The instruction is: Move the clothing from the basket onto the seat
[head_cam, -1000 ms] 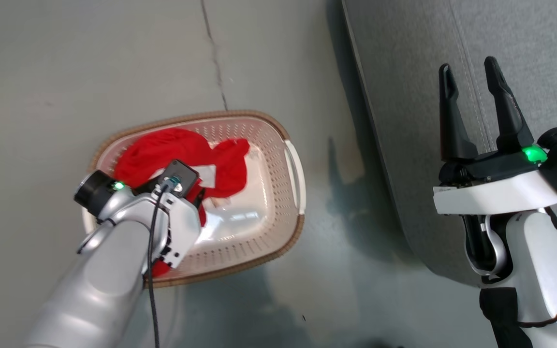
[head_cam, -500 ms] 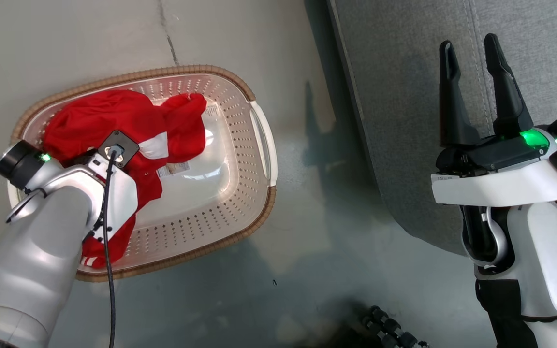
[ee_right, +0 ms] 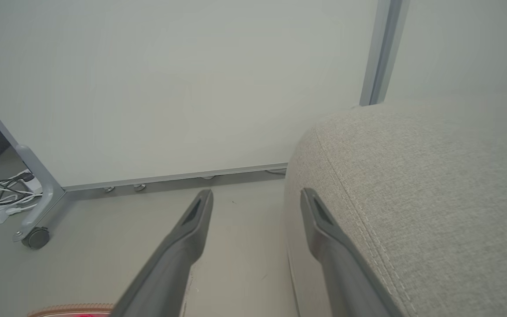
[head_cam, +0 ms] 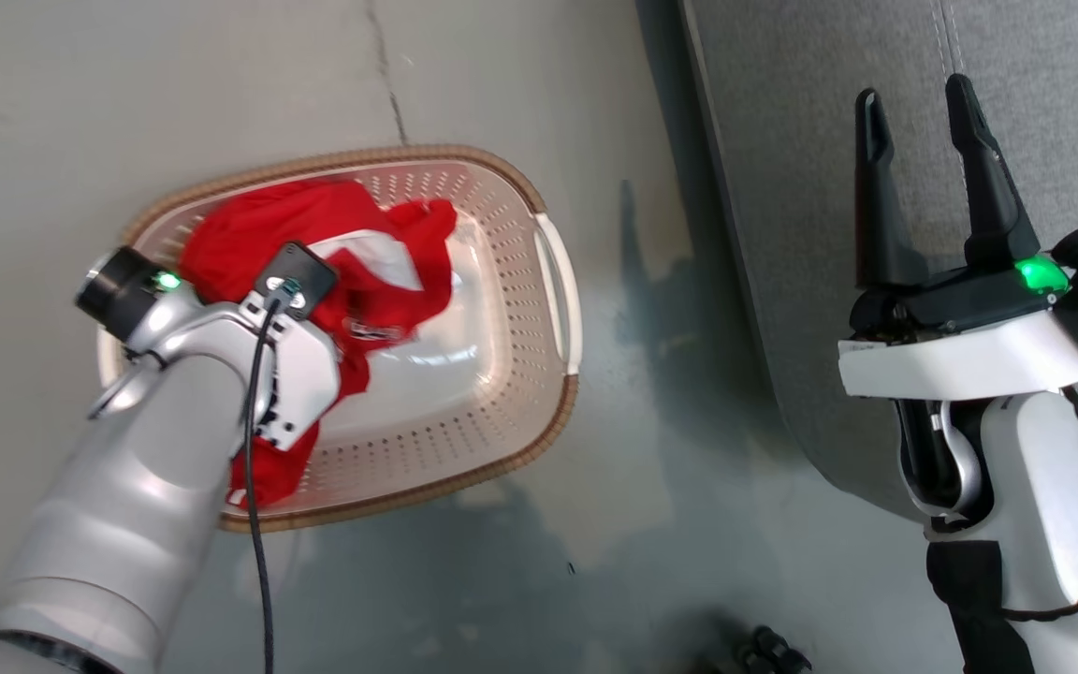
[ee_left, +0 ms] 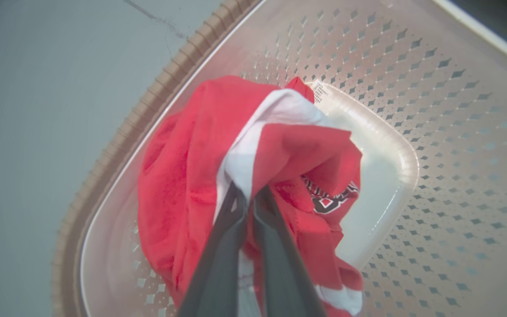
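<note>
Clamped the left claw [ee_left: 247, 196] on the clothing [ee_left: 178, 167] after reaching lower than a second ago, still inside the basket [head_cam: 464, 155], keeping the right claw [head_cam: 911, 89] spread above the seat [head_cam: 801, 187].

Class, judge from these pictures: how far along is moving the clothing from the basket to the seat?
Done: nothing yet; the clothing lies in the basket. In hand: the left gripper is shut on a bunched fold of it. Left: lift it out, carry it to the seat, release, then fetch the rest. The right gripper is open and holds nothing, over the seat's edge.
</note>
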{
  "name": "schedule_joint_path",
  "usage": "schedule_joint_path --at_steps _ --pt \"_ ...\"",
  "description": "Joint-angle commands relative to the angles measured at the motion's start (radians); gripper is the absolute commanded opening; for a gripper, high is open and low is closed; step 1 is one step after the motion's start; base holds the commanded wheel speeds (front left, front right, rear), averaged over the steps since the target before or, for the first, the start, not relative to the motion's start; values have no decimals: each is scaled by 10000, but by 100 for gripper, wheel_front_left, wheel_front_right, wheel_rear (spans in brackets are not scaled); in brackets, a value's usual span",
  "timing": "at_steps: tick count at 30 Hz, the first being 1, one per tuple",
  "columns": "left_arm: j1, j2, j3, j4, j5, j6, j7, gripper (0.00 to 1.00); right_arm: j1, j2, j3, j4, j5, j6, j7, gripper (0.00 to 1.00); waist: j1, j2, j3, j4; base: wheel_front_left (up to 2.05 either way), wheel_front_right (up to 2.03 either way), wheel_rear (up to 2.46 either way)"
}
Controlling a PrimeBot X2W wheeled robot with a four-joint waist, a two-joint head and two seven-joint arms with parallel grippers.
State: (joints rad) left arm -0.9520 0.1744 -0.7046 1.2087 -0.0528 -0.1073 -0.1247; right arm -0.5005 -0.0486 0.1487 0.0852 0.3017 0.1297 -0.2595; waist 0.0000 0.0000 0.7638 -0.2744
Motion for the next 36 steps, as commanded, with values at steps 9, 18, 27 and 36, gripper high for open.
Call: schedule_joint_path --at_steps 9,18,27,36 --pt "1189 -908 981 -860 -1489 0 -1361 0 575 -56 -191 630 -894 17 99 100 0 0 -2160 1460 0 0 0" --pt "3202 -1053 2462 -4562 -2721 150 -1402 0 1319 -59 -448 762 -1187 17 676 100 0 0 -3728 2328 0 0 0" --pt "4961 -980 3626 -7925 -2635 202 -1403 0 1994 -53 -292 755 -1198 17 1056 100 0 0 -4896 2677 0 0 0" --pt "6125 -1022 4024 -10311 -2549 38 -1404 0 2704 -54 -284 909 -1147 17 1260 100 0 0 -6110 2879 0 0 0"
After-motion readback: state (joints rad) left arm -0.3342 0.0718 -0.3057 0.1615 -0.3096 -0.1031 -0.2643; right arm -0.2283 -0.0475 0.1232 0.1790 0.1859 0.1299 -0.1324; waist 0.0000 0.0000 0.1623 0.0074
